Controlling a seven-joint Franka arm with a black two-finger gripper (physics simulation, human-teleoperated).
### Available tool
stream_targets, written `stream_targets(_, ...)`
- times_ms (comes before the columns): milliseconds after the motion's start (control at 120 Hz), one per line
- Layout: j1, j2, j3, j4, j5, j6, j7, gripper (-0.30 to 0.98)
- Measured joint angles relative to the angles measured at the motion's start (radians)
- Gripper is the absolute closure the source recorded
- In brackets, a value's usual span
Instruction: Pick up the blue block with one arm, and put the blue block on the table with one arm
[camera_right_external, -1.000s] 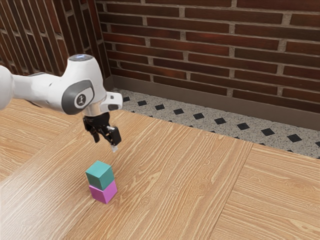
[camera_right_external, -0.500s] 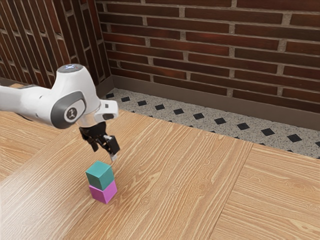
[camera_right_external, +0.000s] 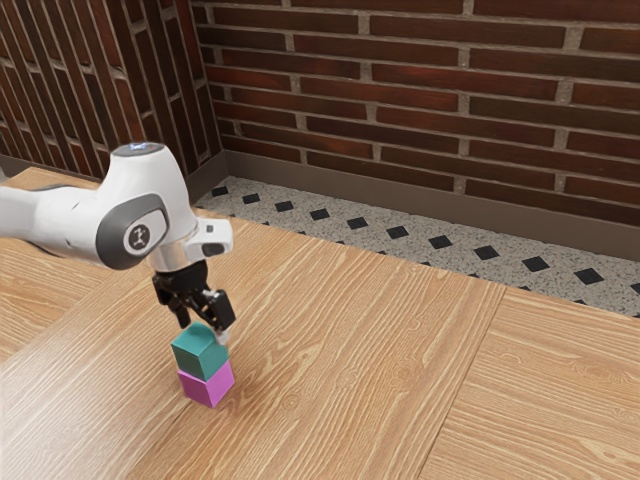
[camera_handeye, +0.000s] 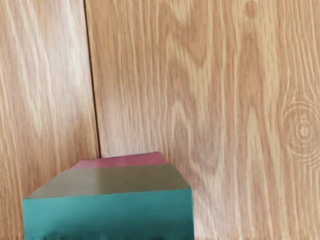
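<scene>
One above the other, right under the claw (camera_right_external: 202, 332): first the blue block (camera_right_external: 199, 354), teal in tone, then the pink block (camera_right_external: 207, 387). Pointing downward with the claw, fingers (camera_right_external: 221, 312) parted, with a clear gap between them and no grip on anything. Down close to the top of the blue block with both fingertips, one of them overlapping its upper edge in the exterior view. Cannot tell from here about any contact between fingertips and block.

Below the blue block and touching it, the pink block, resting on the wooden table (camera_right_external: 350, 370). Slightly out of line with each other, by the look of the edges, yet upright as a stack.

In the wrist view, close under the claw, a broad teal face and a duller grey-brown face of the blue block, with a strip of the pink block past them. Also in that view, a dark seam (camera_handeye: 92, 75) in the wood, running up to the stack, and farther from the claw a ringed knot (camera_handeye: 304, 131).

Above the claw, the white arm (camera_right_external: 80, 215), reaching in from the exterior view's left. Well beyond the claw, past the table edge, a speckled floor (camera_right_external: 350, 225) with black diamonds, then a brick wall (camera_right_external: 420, 100).
</scene>
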Motion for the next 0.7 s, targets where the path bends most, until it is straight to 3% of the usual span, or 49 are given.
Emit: stream_targets(700, 0.004, 0.003, 0.006, -0.012, 0.002, -0.056, -0.004, 0.01)
